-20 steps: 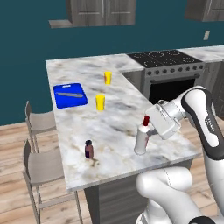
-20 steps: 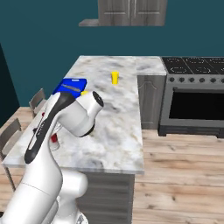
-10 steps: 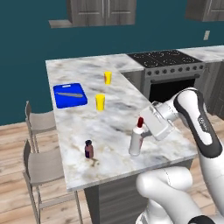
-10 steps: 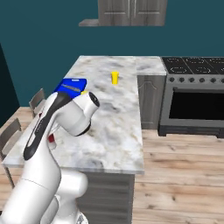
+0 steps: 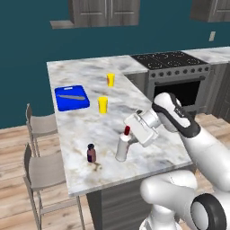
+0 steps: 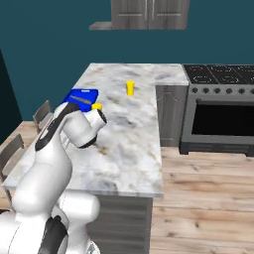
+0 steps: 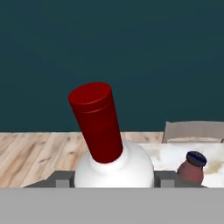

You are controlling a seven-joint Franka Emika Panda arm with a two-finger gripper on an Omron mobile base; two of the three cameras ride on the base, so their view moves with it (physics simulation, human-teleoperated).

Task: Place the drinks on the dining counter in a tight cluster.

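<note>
Spanning most of the left base view, the dining counter (image 5: pixel 94 121) is a long island with a white-grey veined marble top and dark grey panelled sides; two pale bar stools (image 5: pixel 40 128) stand along its near-left edge. Behind its far right corner sits a steel range (image 5: pixel 177 72) with a black cooktop and a dark oven door. Teal wall behind, wood plank floor below.

On the far left part of the top lies a blue cutting board (image 5: pixel 72 97) with a grey-bladed knife (image 5: pixel 72 96) on it. Two yellow cups stand to its right: one cup (image 5: pixel 103 104) just beside the board's near corner, the other (image 5: pixel 110 79) farther back.

White bottle with red cap (image 5: pixel 123 144): tall, rounded white shoulders narrowing to a long dark-red cap. It is held just above the marble toward the near edge, leaning slightly. The gripper (image 5: pixel 134 137) is closed around its body; in the hand view the bottle's white shoulder (image 7: pixel 114 168) sits tight between the two fingers (image 7: pixel 61 179), cap tilted up-left.

Maroon bottle (image 5: pixel 91 153): short, dark, squat, with a dark cap, upright on the counter to the left of the white one, near but apart. In the hand view it shows low right (image 7: pixel 191 168), past the white bottle.
</note>
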